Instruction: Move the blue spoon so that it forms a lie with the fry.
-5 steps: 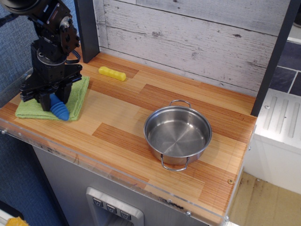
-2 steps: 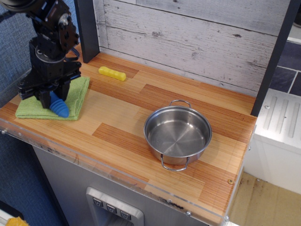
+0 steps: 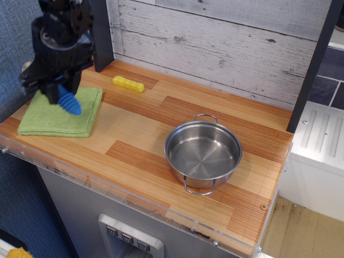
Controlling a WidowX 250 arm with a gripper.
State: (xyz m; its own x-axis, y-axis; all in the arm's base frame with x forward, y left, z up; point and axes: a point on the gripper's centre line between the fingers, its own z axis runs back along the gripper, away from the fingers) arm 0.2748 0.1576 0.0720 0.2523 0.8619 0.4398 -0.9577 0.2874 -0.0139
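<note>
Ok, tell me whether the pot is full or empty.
Empty. The pot stands upright on the counter, and its bare steel bottom shows with nothing inside.

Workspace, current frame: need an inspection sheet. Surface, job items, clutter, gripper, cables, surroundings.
Surface: wooden countertop with a clear strip along the front edge.
Blue spoon: held in the gripper above the green cloth, ribbed handle pointing down; bowl hidden.
Fry: lying flat near the back wall, apart from the spoon.
Clutter: green cloth at the left end; empty steel pot right of centre.
Gripper: shut on the blue spoon, raised off the cloth.
Cables: nothing seen.
Surroundings: whitewashed plank wall behind, dark posts at both sides, white unit at right.
</note>
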